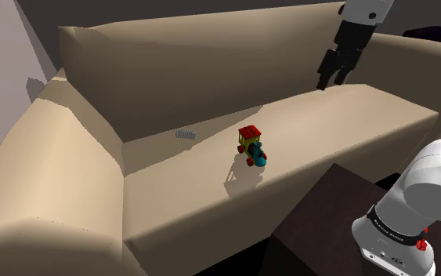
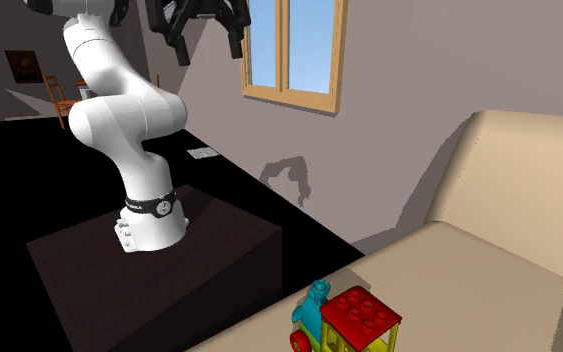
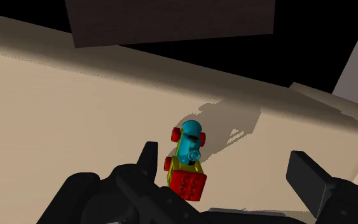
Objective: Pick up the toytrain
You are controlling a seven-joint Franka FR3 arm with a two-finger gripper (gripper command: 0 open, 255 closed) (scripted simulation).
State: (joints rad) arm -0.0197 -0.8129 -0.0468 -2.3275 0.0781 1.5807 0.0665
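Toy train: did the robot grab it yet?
Not yet. Done: nothing lifted; the toy train sits on the beige sofa seat. In hand: the pincer hangs open high above the sofa, holding nothing, with the train ahead of it in the wrist view. Left: come down, close on the train, lift.

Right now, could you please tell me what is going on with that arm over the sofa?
The white arm's all-black two-finger gripper hangs open above the beige sofa, holding nothing. The toy train, with red cab roof, teal boiler and red wheels, stands untouched on the seat cushion, well below it. A small grey ridged object lies near the backrest.
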